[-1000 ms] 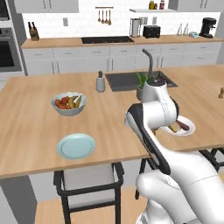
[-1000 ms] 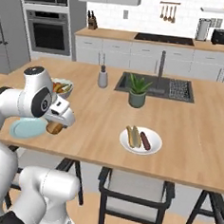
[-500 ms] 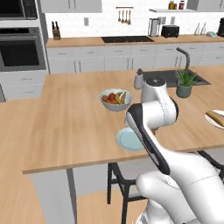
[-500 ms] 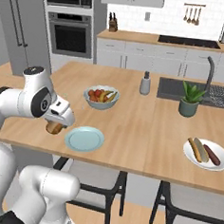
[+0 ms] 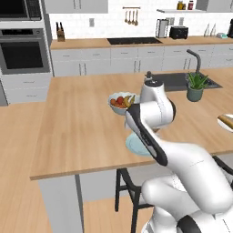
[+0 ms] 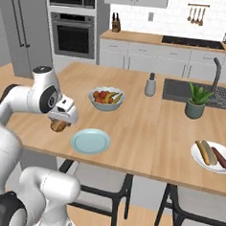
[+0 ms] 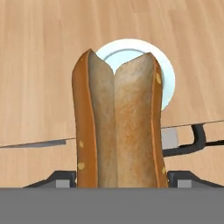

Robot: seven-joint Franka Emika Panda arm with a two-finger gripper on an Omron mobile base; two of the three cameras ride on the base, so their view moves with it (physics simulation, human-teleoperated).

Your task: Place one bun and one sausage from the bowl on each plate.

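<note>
A: How does the arm stand?
B: In the right base view it bends low over the wooden island counter (image 6: 148, 122); the gripper (image 6: 61, 123) is clamped on a split bun (image 6: 58, 126), at nine o'clock of the pale teal-blue plate (image 6: 90, 141), just beside it.
A: And through the hand view?
B: The bun (image 7: 119, 122) stands upright, with the teal plate (image 7: 168, 76) behind it at twelve o'clock.
A: The other plate?
B: The white plate (image 6: 195, 157) sits at three o'clock, well apart, carrying a bun and a sausage (image 6: 220, 157).
A: The room?
B: A wall oven (image 6: 74, 34) at eleven o'clock, a sink (image 6: 198, 93) at two; a fruit bowl (image 6: 106, 98), a potted plant (image 6: 196, 103) and a small grey bottle (image 6: 150, 84) stand on the counter.
</note>
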